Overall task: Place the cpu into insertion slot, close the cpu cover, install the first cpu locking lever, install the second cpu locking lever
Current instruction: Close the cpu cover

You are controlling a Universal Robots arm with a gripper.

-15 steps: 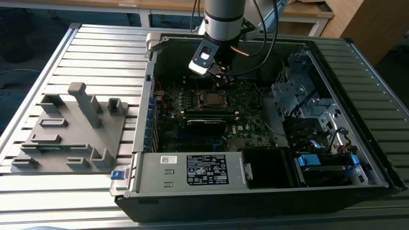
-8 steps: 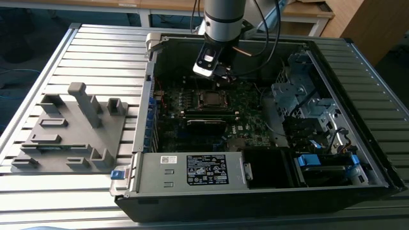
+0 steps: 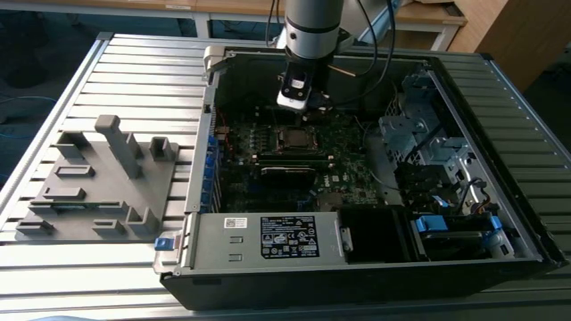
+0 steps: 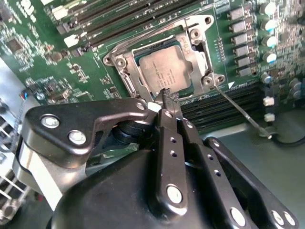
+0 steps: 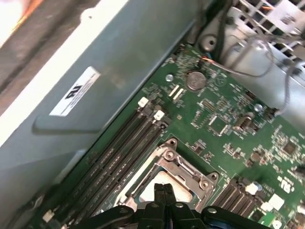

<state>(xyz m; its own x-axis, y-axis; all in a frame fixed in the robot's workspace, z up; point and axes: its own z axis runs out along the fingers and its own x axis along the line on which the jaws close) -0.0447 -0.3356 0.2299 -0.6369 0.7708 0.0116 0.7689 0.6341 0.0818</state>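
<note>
In the exterior view an open computer case (image 3: 357, 284) lies on a slatted table (image 3: 134, 67), filling the middle and right of the frame, with a moulded fixture block (image 3: 98, 184) just beside it at left centre. Inside the case, the circuit board (image 3: 348, 150) sits in the middle, the power supply box (image 3: 267, 237) along the lower edge and the drive cages (image 3: 419, 134) at the right. The insertion slot (image 3: 293, 138) is on the board, above the memory slots (image 3: 287, 160). The gripper (image 3: 305, 105) hangs just above the slot. In the second wrist view the cpu (image 4: 159, 71) lies in the slot, with the cpu cover (image 4: 196, 59) down around it.
</note>
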